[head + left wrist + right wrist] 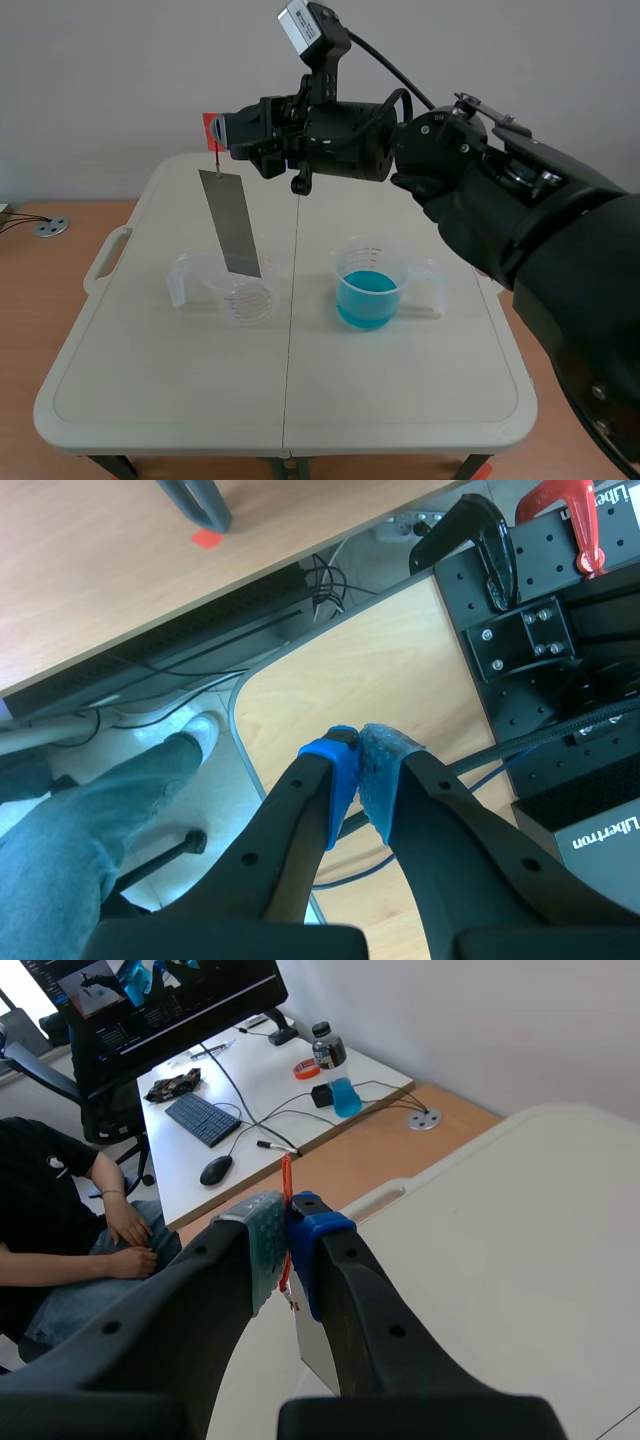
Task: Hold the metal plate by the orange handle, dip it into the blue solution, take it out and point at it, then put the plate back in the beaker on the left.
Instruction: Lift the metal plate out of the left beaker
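Note:
My right gripper (222, 130), reaching in from the right high above the table, is shut on the orange handle (212, 130) of the metal plate (230, 222). The grey plate hangs tilted from it, its lower end just over the clear empty beaker (245, 297) on the left. The beaker of blue solution (367, 287) stands to the right of it. In the right wrist view the handle (287, 1185) is pinched between my pads at the right gripper (288, 1228), and the plate (312, 1348) shows below. My left gripper (358, 765) is shut on nothing, away from the table.
The beakers stand on a white folding table (150, 390) with a carry handle (105, 258) at its left edge. A person sits at a desk (250, 1090) ahead of the right gripper. A person's leg (90, 810) and a black mounting block (530, 630) lie under the left gripper.

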`<state>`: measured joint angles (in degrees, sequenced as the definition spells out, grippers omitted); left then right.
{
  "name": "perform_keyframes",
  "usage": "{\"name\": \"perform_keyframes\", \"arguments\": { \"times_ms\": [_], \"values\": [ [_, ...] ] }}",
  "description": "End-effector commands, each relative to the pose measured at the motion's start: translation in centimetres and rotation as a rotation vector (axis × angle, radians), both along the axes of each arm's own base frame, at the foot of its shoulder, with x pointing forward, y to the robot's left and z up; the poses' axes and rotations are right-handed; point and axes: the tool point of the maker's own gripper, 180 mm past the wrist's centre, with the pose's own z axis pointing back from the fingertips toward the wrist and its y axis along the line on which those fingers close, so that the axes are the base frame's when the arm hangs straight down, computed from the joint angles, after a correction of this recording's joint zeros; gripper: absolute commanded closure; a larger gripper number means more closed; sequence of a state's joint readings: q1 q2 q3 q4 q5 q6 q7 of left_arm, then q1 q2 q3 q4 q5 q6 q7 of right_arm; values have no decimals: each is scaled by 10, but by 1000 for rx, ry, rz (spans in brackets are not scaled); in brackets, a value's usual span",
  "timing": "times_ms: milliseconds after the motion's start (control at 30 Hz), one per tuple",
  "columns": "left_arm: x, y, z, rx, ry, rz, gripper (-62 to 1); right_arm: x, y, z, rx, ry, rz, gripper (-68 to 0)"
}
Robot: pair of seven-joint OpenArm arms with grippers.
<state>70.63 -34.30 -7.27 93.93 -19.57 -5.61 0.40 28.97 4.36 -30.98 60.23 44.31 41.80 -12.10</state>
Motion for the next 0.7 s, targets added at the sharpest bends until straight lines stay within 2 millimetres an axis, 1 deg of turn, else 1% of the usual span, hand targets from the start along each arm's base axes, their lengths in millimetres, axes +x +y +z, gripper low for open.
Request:
{"name": "perform_keyframes", "arguments": {
  "times_ms": [0,167,400,667],
  "values": [
    [-1,-4,2,-16,-2,1,-18,0,3,24,38,-57,20,-15],
    [-1,-4,2,-16,-2,1,-18,-10,2,41,30,-123,42,-15],
    [-1,-4,2,-16,-2,1,-18,-19,-4,68,32,-219,54,-15],
    [0,-4,2,-17,-5,1,-18,-24,-22,99,41,-308,33,-15]
  ]
}}
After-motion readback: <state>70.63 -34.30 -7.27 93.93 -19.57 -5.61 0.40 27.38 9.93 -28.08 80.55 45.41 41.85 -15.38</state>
